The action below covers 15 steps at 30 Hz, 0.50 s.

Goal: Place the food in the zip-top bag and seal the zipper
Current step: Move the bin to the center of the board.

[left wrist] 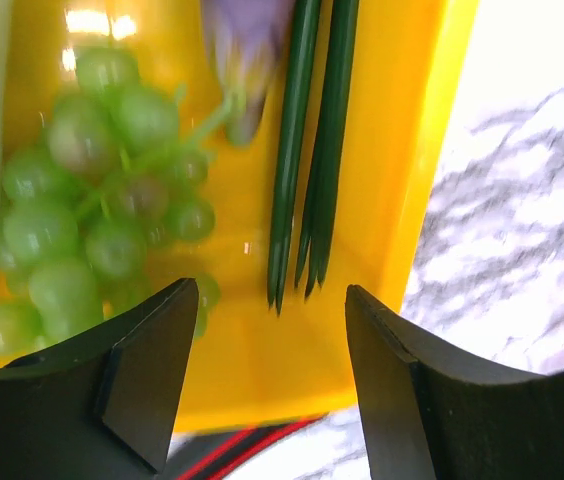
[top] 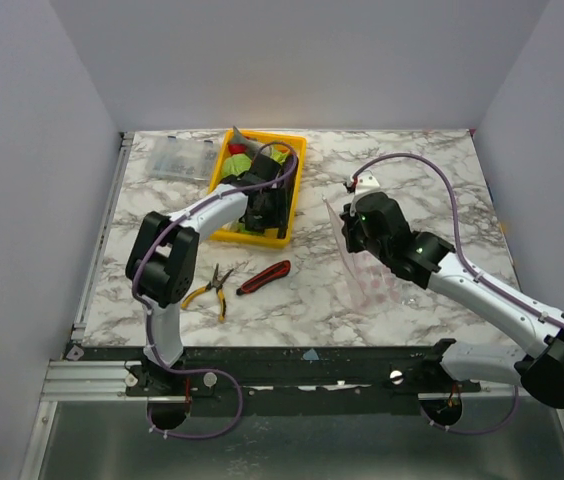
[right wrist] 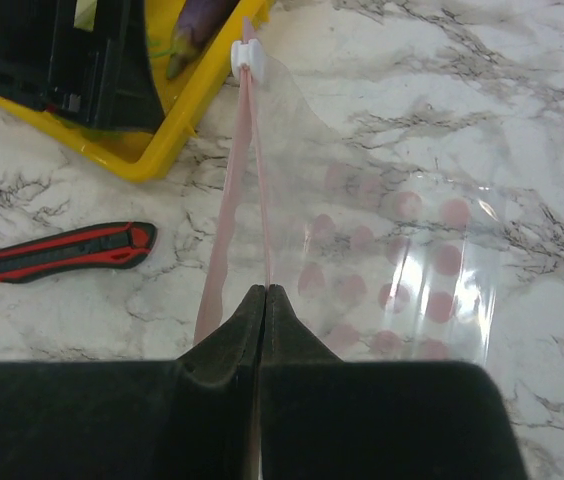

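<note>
My left gripper (left wrist: pixel 267 345) is open and empty over the near end of the yellow tray (left wrist: pixel 417 150), also seen from above (top: pixel 295 160). Under it lie green grapes (left wrist: pixel 92 210), the dark green leek leaves (left wrist: pixel 307 150) and the purple eggplant (left wrist: pixel 247 40). My right gripper (right wrist: pixel 264 292) is shut on one lip of the zip-top bag (right wrist: pixel 402 250), holding its mouth up; the pink zipper strip (right wrist: pixel 254 170) runs away from the jaws to a white slider (right wrist: pixel 247 55). The other lip (right wrist: pixel 214 260) hangs apart to the left. The bag (top: pixel 367 265) stands right of the tray.
A red-black utility knife (right wrist: pixel 62 250) lies on the marble left of the bag, also seen from above (top: pixel 264 277). Yellow-handled pliers (top: pixel 214 285) lie beside it. A clear hard plastic box (top: pixel 174 157) sits at the back left.
</note>
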Each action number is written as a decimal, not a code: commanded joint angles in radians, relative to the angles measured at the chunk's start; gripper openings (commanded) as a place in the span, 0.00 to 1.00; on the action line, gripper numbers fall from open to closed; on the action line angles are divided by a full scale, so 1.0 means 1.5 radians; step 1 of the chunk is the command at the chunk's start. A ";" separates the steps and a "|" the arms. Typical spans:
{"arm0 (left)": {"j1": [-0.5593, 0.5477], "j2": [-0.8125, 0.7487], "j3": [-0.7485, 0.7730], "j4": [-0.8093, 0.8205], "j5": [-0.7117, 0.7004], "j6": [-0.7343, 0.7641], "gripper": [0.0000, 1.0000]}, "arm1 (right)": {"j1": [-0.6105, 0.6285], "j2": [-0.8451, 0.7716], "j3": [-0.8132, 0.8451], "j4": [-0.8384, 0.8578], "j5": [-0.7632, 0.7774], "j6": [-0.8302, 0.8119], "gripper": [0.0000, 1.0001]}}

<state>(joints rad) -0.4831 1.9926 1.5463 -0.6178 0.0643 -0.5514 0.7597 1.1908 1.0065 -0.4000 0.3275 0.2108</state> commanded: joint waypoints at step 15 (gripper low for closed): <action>-0.011 -0.187 -0.232 0.087 -0.049 0.044 0.59 | 0.000 -0.031 -0.031 0.001 -0.050 0.039 0.00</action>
<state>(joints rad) -0.5007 1.7294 1.1385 -0.4858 0.0193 -0.5484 0.7597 1.1393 0.9688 -0.4057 0.2783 0.2558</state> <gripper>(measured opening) 0.642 0.006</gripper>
